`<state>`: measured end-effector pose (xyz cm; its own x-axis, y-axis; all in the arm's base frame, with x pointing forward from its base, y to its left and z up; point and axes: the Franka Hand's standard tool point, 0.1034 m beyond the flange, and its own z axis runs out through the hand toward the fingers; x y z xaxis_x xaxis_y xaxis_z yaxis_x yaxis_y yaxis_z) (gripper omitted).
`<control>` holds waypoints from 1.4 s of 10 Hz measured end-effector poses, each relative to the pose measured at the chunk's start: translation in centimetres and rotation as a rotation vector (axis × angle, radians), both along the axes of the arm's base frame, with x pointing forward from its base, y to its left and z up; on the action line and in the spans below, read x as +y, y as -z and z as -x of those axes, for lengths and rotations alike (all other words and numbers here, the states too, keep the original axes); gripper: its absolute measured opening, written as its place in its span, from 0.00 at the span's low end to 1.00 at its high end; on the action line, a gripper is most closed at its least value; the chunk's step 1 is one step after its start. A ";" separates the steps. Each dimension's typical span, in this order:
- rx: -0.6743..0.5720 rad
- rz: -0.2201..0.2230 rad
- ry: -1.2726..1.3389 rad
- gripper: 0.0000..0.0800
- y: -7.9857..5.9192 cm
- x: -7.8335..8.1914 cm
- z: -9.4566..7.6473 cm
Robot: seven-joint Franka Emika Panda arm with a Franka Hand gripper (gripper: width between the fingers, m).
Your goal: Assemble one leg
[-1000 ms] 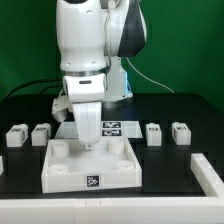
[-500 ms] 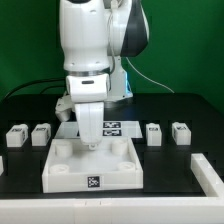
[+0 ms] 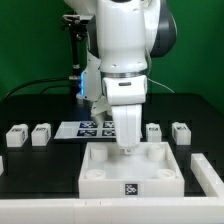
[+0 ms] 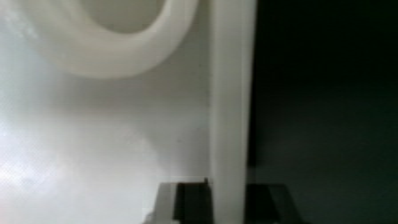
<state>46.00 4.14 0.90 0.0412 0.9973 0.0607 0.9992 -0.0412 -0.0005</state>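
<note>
The large white square tray-like piece (image 3: 130, 172) lies on the black table, right of centre in the exterior view. My gripper (image 3: 127, 147) points straight down and is shut on its rear rim. In the wrist view the rim (image 4: 231, 100) runs between my two dark fingers (image 4: 189, 203), and a round boss (image 4: 125, 35) of the piece shows beside it. Two small white legs (image 3: 16, 135) (image 3: 40, 133) stand at the exterior view's left. Two more (image 3: 154, 132) (image 3: 180, 131) stand at its right, behind the piece.
The marker board (image 3: 92, 127) lies flat behind the piece, partly hidden by my arm. A white part (image 3: 210, 171) sits at the exterior view's right edge, close to the piece's corner. A long white bar runs just below the piece.
My gripper and the tray-like piece have moved together toward the exterior view's right. The four legs have not moved.
</note>
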 end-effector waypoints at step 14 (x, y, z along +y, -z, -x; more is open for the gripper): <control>-0.034 -0.025 -0.008 0.56 0.0 2.1 -2.9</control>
<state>48.86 6.28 0.95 0.0310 0.9957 0.0868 0.9989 -0.0340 0.0326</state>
